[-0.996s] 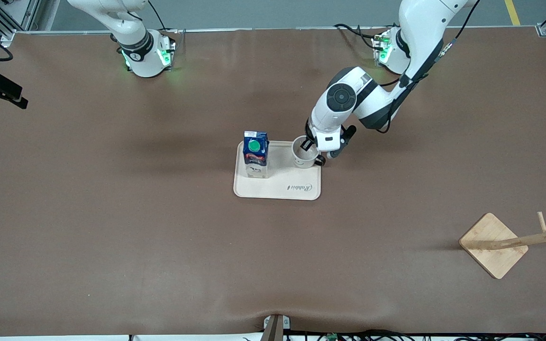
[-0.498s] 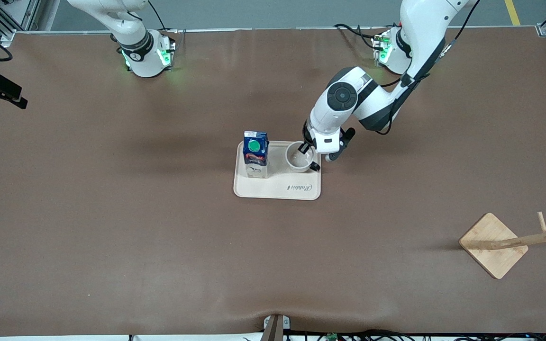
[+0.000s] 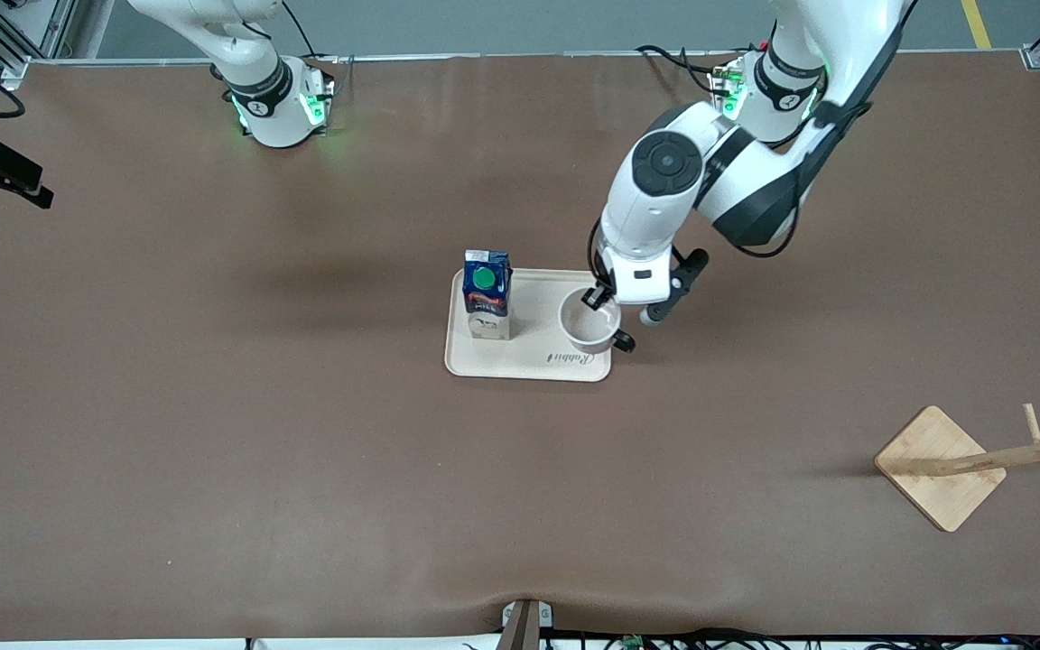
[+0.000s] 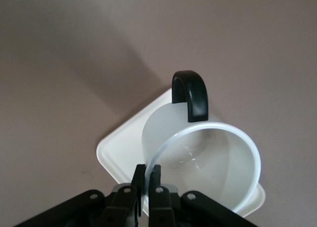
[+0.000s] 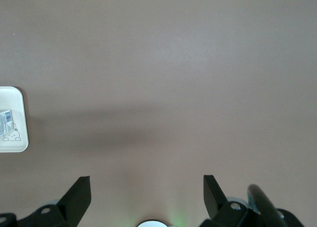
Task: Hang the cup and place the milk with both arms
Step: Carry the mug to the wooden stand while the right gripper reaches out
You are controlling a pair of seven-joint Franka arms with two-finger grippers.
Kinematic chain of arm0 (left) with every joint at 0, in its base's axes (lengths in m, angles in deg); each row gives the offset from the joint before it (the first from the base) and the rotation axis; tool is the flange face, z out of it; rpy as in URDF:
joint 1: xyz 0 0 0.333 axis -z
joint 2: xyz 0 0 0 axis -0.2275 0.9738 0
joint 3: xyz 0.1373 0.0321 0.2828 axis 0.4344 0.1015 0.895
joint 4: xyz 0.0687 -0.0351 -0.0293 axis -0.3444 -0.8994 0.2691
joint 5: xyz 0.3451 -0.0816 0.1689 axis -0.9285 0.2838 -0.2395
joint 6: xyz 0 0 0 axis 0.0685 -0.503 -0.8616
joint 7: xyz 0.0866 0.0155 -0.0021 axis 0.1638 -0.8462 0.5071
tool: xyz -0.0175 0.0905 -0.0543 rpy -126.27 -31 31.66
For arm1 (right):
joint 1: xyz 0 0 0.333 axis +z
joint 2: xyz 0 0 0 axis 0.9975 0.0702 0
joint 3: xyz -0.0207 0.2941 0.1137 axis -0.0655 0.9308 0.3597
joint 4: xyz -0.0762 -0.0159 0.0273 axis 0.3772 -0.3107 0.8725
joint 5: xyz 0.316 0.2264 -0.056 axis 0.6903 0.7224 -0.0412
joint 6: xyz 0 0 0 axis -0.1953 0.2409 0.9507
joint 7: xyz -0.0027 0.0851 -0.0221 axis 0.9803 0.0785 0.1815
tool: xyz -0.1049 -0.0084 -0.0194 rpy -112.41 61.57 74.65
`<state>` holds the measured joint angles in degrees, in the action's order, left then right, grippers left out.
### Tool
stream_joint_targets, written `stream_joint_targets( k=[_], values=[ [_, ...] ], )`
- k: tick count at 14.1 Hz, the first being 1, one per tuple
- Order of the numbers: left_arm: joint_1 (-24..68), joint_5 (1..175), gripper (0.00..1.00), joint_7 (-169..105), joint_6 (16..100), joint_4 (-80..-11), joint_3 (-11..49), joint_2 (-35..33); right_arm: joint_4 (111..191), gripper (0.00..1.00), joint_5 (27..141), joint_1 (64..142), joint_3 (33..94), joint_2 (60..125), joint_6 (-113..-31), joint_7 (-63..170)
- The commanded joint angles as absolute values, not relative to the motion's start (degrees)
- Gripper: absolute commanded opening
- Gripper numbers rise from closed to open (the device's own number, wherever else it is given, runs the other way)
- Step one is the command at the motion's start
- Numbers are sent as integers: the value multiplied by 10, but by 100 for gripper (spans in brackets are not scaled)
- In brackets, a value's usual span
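On the brown desk (image 3: 213, 406), the cream tray (image 3: 520, 363) is carrying the milk carton (image 3: 487, 294) upright. Above the tray's corner toward the left arm's end, the left gripper (image 4: 147, 175) is pinching the white cup's (image 3: 589, 327) rim between closed fingers (image 4: 138, 180), black handle outward. The right gripper (image 5: 147, 187), fingers spread and empty, is waiting over bare desk.
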<state>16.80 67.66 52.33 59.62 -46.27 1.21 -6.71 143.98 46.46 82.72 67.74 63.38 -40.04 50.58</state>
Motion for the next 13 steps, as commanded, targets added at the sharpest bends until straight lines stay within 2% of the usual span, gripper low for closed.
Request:
stream_joint_targets(
  k=[1, 8, 13],
  values=[
    [110, 670, 0, 412, 561, -450, 8, -114, 1427, 100, 464, 823, 680, 643, -398, 508],
    [-26, 683, 0, 97, 532, -447, 8, -180, 1426, 100, 457, 818, 677, 711, -396, 511],
    [-116, 724, 0, -60, 518, -404, 10, -179, 1427, 100, 468, 853, 682, 747, -399, 501]
  ],
)
